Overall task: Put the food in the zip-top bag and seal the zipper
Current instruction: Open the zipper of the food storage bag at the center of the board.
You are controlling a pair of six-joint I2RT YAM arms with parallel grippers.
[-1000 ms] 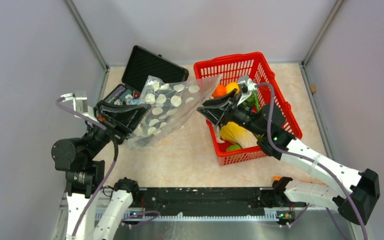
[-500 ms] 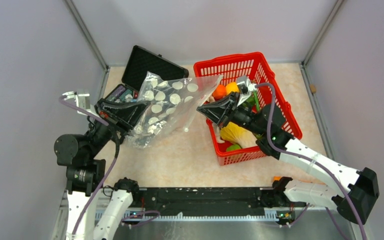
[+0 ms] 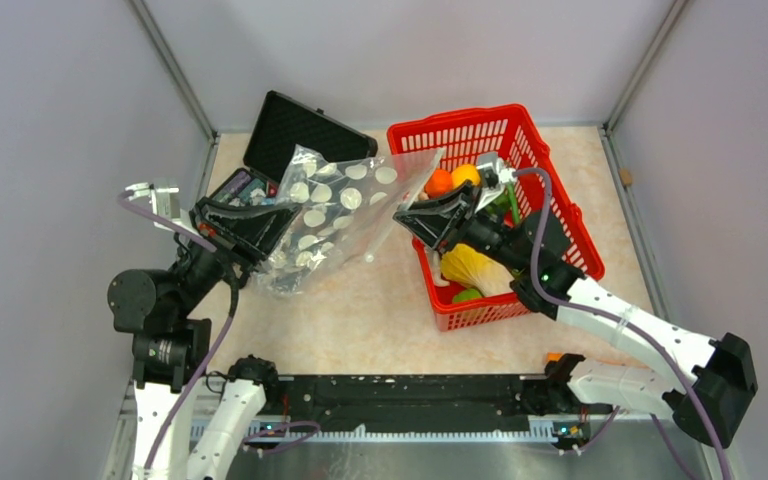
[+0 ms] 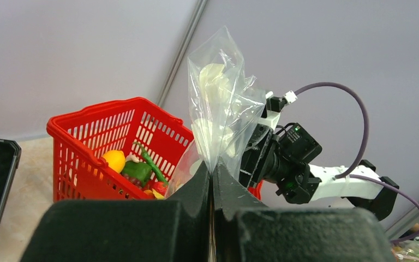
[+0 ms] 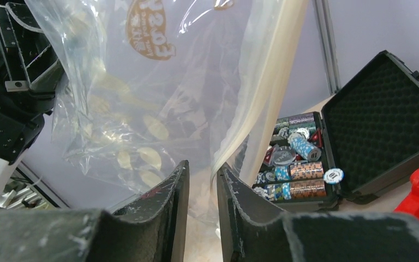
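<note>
Over the last second the left gripper (image 3: 257, 226) has stayed almost in place, holding the bag (image 3: 335, 215). In the last half second hardly anything has moved. The right gripper (image 3: 412, 214) has stayed at the left side of the basket (image 3: 460, 125).

The left gripper is pinched fully shut on a lower edge of the bag. It holds the bag off the table (image 3: 380, 310), in front of the open case (image 3: 305, 130). The bag slants up toward the basket and has no food in it.

The right gripper's jaws stand only a crack apart. The zipper (image 5: 264, 103) hangs down to the fingertips, at the mouth of the gap. Whether the pads touch it cannot be told, and nothing is clearly gripped.

The food (image 3: 439, 182) all lies in the basket: an orange, a lemon (image 3: 465, 175) and a pale cabbage (image 3: 472, 265) show from above.
</note>
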